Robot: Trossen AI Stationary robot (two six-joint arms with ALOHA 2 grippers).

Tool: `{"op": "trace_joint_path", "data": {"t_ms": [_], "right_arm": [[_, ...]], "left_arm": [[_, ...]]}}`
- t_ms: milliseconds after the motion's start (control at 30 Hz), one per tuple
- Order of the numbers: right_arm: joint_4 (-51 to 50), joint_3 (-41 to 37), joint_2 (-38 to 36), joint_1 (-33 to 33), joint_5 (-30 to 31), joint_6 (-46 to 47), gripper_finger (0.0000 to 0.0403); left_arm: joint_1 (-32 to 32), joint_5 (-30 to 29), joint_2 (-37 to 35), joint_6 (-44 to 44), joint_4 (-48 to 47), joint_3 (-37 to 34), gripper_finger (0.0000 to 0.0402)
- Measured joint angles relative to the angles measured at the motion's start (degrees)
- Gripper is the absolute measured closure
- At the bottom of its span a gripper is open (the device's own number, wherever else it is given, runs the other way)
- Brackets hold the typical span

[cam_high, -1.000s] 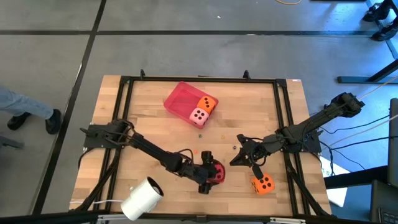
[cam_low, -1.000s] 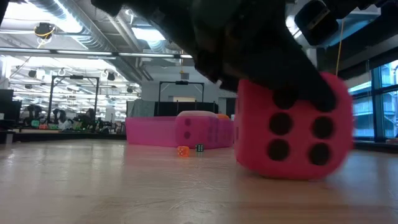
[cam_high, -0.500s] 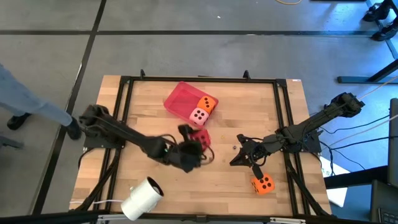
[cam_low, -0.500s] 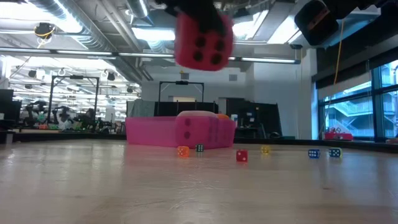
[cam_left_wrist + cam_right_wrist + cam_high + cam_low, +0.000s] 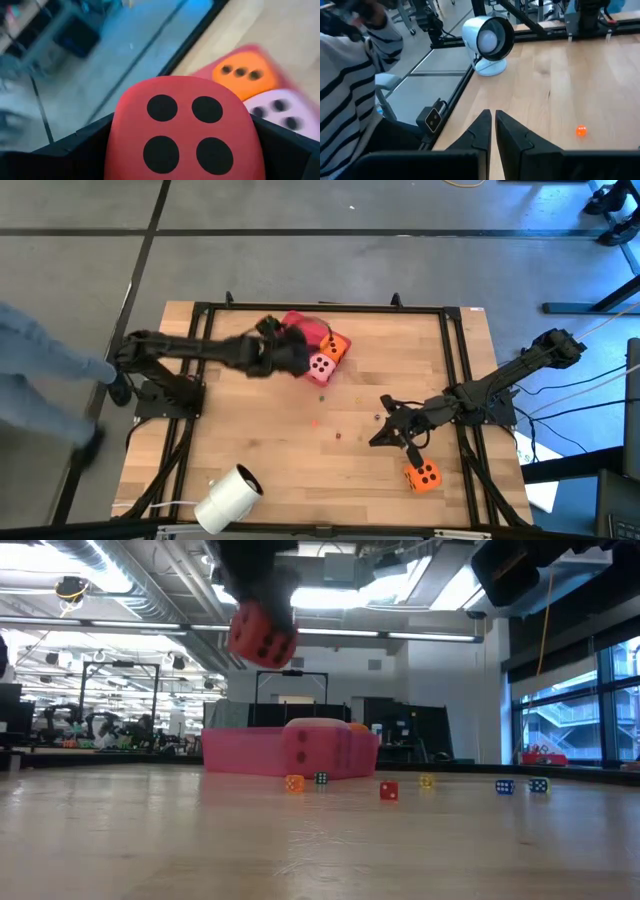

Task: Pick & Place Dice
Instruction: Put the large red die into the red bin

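Above the far left of the table, the left gripper (image 5: pixel 290 358) holds the red die (image 5: pixel 182 129) between wide fingers, over the red tray (image 5: pixel 290 326); an orange die (image 5: pixel 334 346) and pink die (image 5: pixel 320 367) sit there; the right gripper (image 5: pixel 392 432), fingers closed and holding nothing, waits near another orange die (image 5: pixel 422 476).

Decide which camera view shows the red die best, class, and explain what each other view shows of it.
The left wrist view: the red die fills it, four pips showing, held between the left arm's jaws. The low view shows it small, in the air. The high view has it mostly hidden behind the arm over the tray. The right wrist view misses it.
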Motion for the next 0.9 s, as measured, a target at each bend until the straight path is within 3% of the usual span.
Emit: {"op": "trace_joint_path", "data": {"t_ms": [167, 333, 500, 733, 900], "right_arm": [[4.81, 0.0, -0.02, -0.15, 1.55, -4.94, 0.0375], [8.89, 0.0, -0.02, -0.24, 8.8, -9.01, 0.0375], [10.29, 0.0, -0.02, -1.08, 19.44, -15.33, 0.0375], [10.7, 0.0, 0.0, -5.97, 36.23, -18.48, 0.0375], [10.68, 0.0, 1.26, -12.64, 35.5, -17.04, 0.0375]], "left_arm": [[10.94, 10.16, 0.07, 0.88, 4.81, -5.18, 0.0019], [16.64, 19.18, 0.07, 1.73, 16.56, -12.02, 0.0019], [17.68, 24.51, 0.07, -0.2, 26.11, -18.6, 0.0019], [15.23, 25.31, 0.07, -3.82, 34.99, -24.26, 0.0019], [13.09, 25.37, 0.07, -4.38, 39.21, -25.49, 0.0019]]}}
